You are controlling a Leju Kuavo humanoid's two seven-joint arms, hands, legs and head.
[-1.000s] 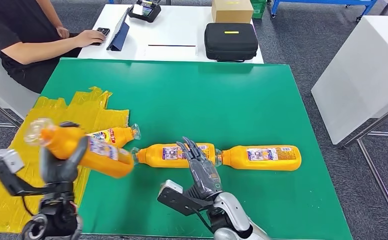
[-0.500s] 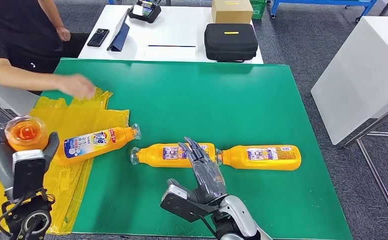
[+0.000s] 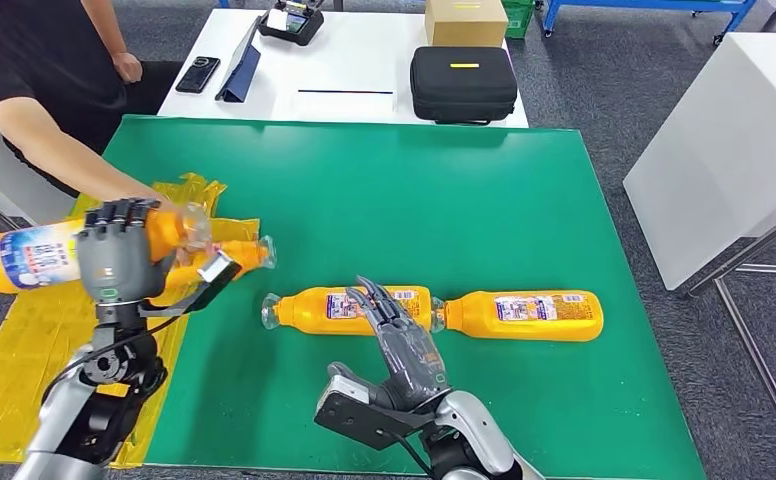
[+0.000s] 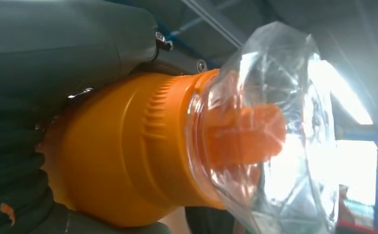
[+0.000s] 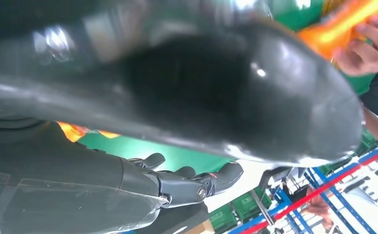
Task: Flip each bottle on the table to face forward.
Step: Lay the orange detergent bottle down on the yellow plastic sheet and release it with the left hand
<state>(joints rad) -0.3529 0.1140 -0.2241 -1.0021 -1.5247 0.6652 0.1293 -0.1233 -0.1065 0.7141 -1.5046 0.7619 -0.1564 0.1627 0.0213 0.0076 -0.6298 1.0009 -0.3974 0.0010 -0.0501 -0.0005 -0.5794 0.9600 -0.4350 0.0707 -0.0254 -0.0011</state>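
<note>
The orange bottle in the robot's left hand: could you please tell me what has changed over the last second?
The left hand swung the orange plastic bottle round to horizontal; a person's hand now reaches for the bottle lying behind it. The right hand and two orange bottles on the green mat stayed put.

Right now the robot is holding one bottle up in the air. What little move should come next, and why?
Probably lower it onto the yellow sheet. The left robot hand grips the bottle aloft, its blue label showing; two bottles lie in a row, and a third lies partly hidden behind it. A person's hand is close, so go slowly.
</note>
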